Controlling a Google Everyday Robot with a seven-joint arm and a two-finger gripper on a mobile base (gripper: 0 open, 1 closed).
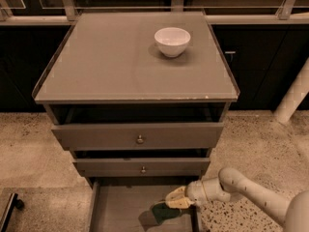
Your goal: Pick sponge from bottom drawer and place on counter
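- Speckled stone floor (256,139) surrounds a grey three-drawer cabinet; the bottom drawer (120,209) stands pulled out.
- Counter (111,66): carries only a white bowl (172,41) near its far right edge.
- Gripper (175,200): reaches from the right over the bottom drawer, holding the sponge (163,212).
- Grip state: closed on the sponge.
- Step in hand, as judged: lifting the sponge out of the drawer.
- Next move calls for a lift clear of the two upper drawer fronts before travel to the counter.

White bowl (172,41) upright, two grey drawers (96,136) with round knobs (140,139), speckled stone floor (34,144), dark cabinets (263,66) behind
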